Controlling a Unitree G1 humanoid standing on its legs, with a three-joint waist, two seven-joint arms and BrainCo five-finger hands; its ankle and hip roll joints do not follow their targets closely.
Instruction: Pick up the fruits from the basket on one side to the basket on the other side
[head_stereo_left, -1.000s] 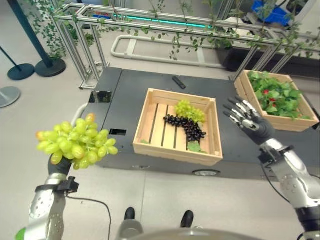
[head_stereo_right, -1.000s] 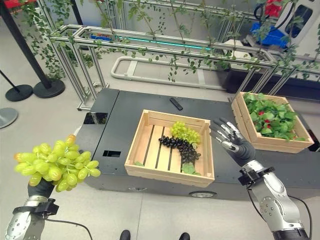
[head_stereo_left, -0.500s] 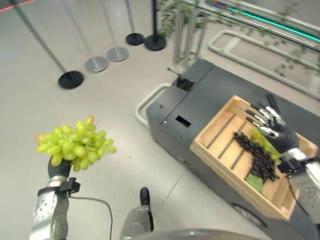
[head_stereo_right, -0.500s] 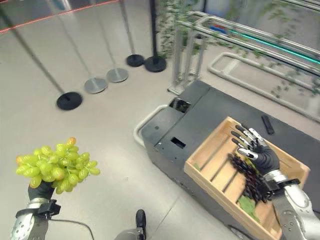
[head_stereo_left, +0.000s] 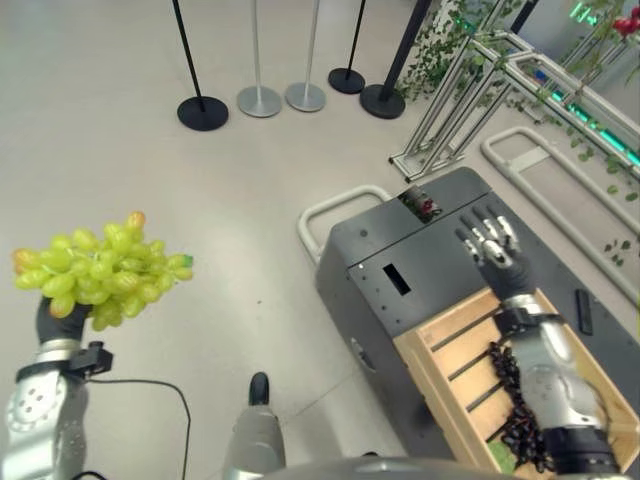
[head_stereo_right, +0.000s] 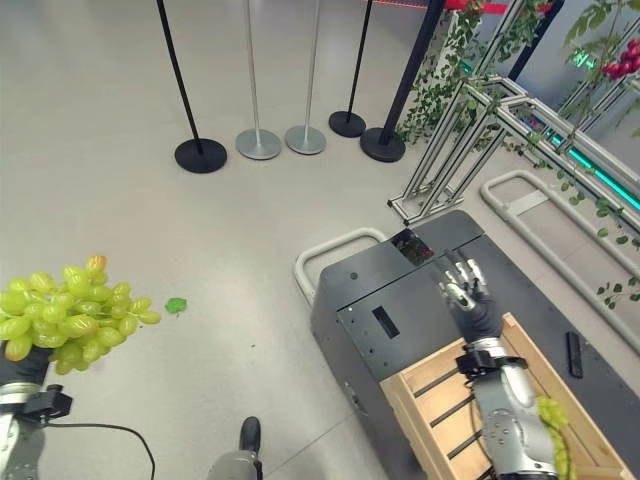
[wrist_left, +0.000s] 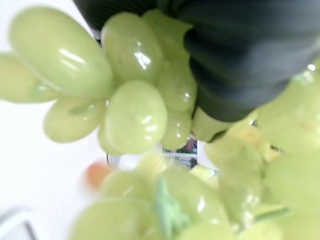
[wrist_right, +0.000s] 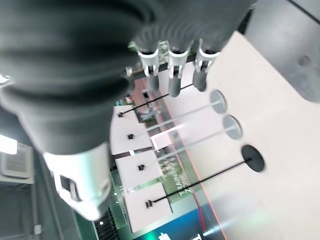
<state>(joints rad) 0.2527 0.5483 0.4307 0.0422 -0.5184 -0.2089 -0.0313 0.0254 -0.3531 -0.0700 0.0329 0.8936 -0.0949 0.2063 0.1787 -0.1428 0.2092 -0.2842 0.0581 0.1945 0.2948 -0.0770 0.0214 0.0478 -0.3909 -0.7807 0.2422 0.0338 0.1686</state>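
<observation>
Carrying green grapes (head_stereo_left: 100, 275) at 9 o'clock, over floor | left hand (head_stereo_left: 62, 322) clamped beneath bunch | right hand (head_stereo_left: 490, 248) fingers spread, empty, above bench (head_stereo_left: 400, 260) | wooden crate (head_stereo_left: 470, 350) at 4 o'clock | advice: keep bunch upright, swing slowly.

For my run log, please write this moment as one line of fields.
left hand: shut on green grapes, raised over floor | right hand: open, empty, above wooden crate | black grapes: in crate

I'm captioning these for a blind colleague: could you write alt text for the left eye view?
The left robot hand holds a bunch of green grapes up over bare floor. At right, the right robot hand hangs open above a dark cart carrying a wooden crate with dark grapes.
</observation>
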